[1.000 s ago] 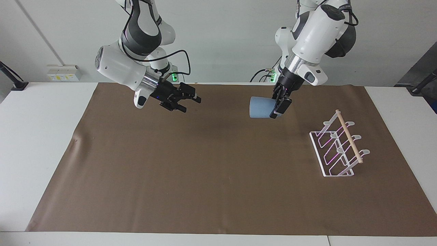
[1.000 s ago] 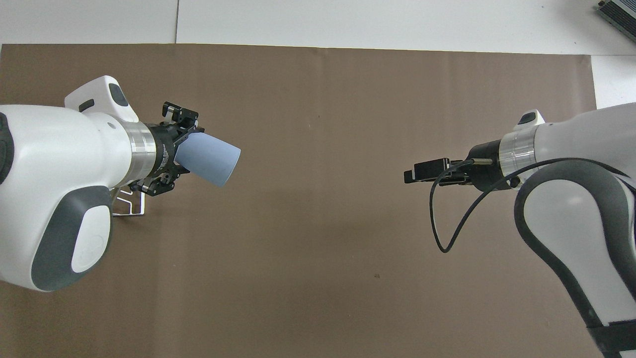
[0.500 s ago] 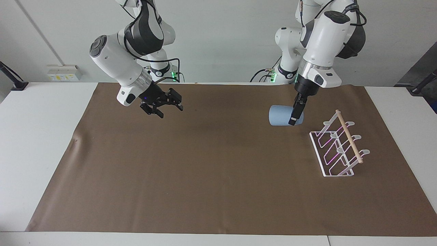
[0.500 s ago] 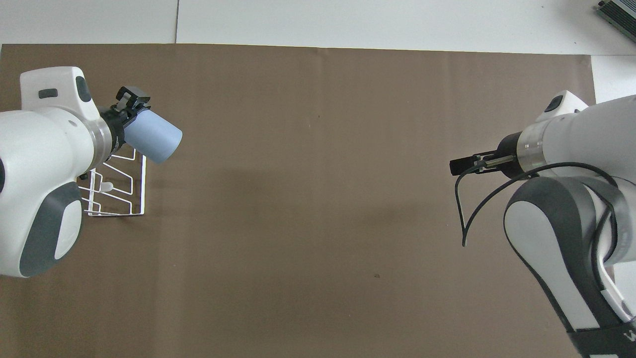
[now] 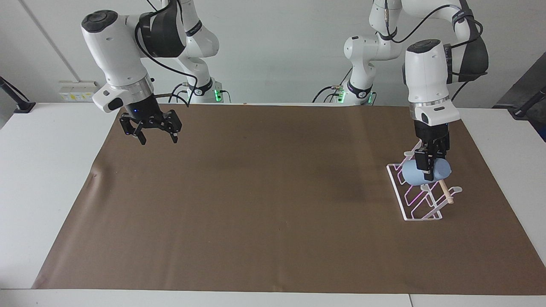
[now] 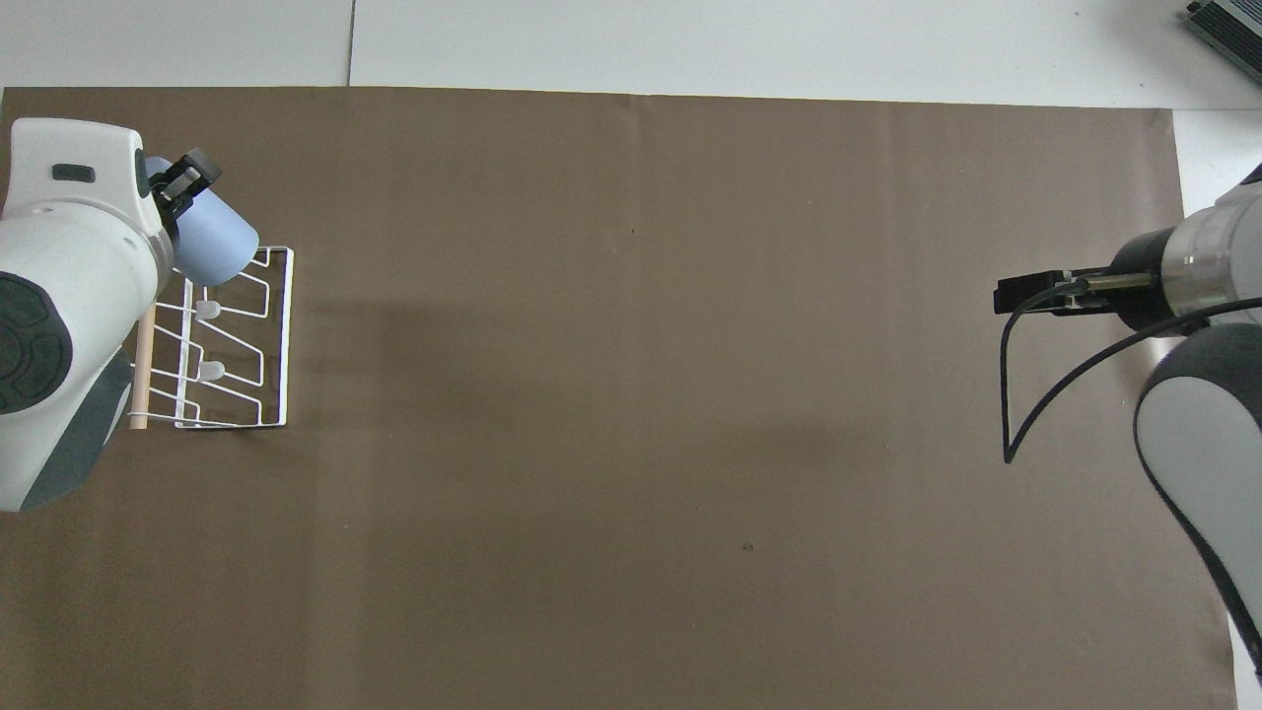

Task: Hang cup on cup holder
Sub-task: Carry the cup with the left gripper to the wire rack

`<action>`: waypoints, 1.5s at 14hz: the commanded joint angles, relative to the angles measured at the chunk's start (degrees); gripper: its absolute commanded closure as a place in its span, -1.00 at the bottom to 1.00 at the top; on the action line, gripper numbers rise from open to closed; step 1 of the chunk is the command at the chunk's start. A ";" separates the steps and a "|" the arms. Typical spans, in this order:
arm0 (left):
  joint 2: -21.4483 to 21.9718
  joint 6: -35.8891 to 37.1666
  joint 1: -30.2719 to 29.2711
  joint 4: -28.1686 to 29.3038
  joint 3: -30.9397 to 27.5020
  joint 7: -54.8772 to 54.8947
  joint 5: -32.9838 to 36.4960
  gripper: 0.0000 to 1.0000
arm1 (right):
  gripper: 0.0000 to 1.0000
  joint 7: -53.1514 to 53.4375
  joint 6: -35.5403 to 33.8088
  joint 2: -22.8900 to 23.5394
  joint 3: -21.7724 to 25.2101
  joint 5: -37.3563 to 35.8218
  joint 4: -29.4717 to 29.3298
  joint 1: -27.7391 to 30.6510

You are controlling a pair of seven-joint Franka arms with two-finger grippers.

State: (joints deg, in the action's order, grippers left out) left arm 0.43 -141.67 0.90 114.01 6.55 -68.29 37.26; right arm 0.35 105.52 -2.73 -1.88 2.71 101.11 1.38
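- I take the cup holder point(image 5: 420, 187) as my landmark: it stands on the brown mat point(image 5: 264, 196) at the left arm's end of the table point(image 5: 51, 170), its wooden rod point(image 5: 445, 189) running along the top.
- I have the left gripper point(image 5: 430, 164) directly over the cup holder, pointing down at a slant, with its fingers point(image 5: 426, 162) closed on the cup point(image 5: 416, 174).
- The cup lies on its side between those fingers. One finger crosses the cup's wall in the facing view, and the body sticks out sideways from the grip toward the middle of the table.
- The gripper has the cup near the upper loops of the cup holder, at the part nearer to the robots. I cannot tell whether it is touching a prong.
- In the overhead view the cup point(image 6: 212, 242) covers the corner of the cup holder point(image 6: 237, 340).
- My right gripper point(image 5: 155, 132) waits well apart from the cup holder, over the mat at the right arm's end, fingers spread and holding nothing.
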 commanded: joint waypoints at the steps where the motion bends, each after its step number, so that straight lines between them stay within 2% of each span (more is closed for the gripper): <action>1: -1.47 -1.15 -0.90 0.42 0.39 -5.87 9.63 1.00 | -1.00 1.49 -9.43 -0.26 -0.40 -1.47 -7.66 2.40; 4: -3.23 -1.15 -0.81 0.25 0.39 -11.68 14.93 1.00 | -1.00 1.58 -15.87 -0.70 -0.05 -2.17 -11.55 3.02; 7: -4.55 -1.50 -0.81 0.25 0.48 -14.67 19.50 1.00 | -1.00 1.40 -16.23 -3.06 -0.14 -2.88 -8.23 3.90; 11: -4.82 -2.37 -0.81 1.99 0.48 -14.77 19.95 1.00 | -1.00 0.36 -15.44 -5.53 -0.31 -2.62 -7.95 3.46; 16: -3.94 -4.93 -1.34 5.69 0.48 -14.68 20.92 1.00 | -1.00 3.78 -16.31 -4.31 -0.23 -1.74 -8.30 4.33; 18: -3.85 -6.33 -1.60 6.31 0.57 -14.77 20.83 0.94 | -1.00 4.39 -17.19 -2.20 -0.14 -1.83 -9.95 4.42; 19: -3.94 -6.94 -2.13 6.31 0.57 -14.86 20.83 0.65 | -1.00 4.39 -18.06 -1.41 -0.14 -2.17 -11.01 4.42; 20: -4.03 -7.73 -2.31 6.31 0.57 -14.95 20.83 0.10 | -1.00 4.39 -18.68 -1.05 -0.14 -2.09 -11.54 4.42; 21: -4.12 -8.61 -2.48 6.31 0.57 -14.95 20.83 -0.35 | -1.00 4.83 -19.12 -0.70 -0.14 -1.74 -11.55 5.03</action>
State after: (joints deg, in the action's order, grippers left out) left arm -4.86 -147.40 -0.27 118.62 6.90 -81.91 56.38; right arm 3.69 88.61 -4.83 -1.43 0.91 91.55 5.02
